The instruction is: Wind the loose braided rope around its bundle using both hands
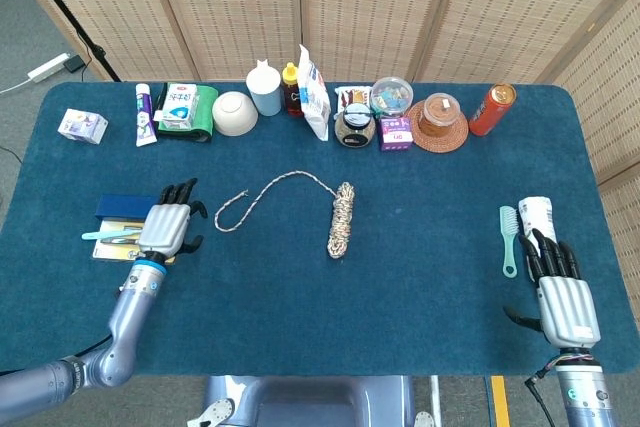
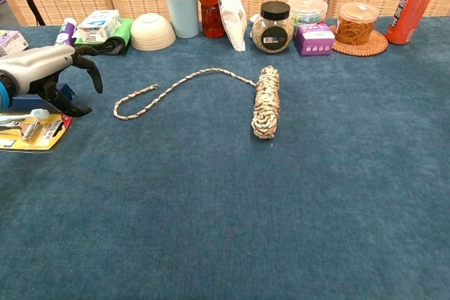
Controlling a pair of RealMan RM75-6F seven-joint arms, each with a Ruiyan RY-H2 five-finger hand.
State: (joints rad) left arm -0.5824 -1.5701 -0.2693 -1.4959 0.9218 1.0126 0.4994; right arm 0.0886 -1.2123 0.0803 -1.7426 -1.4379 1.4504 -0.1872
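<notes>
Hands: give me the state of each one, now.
Left hand: open, holds nothing, short of the rope.
Right hand: open, holds nothing, near the comb.

Just right of my left hand (image 1: 167, 228) lies the rope's loose end (image 1: 232, 211), arcing away rightward to the bundle (image 1: 341, 219), which sits mid-table, well apart from both hands. Under and left of that hand lie a razor pack (image 2: 31, 131) and a box (image 1: 124, 205). Far beyond it, along the table's back edge, stand a bowl (image 1: 234, 113), cup (image 1: 265, 88) and bottle (image 1: 291, 89). Just ahead of my right hand (image 1: 563, 303) lie a comb (image 1: 508, 239) and a tube (image 1: 537, 217).
</notes>
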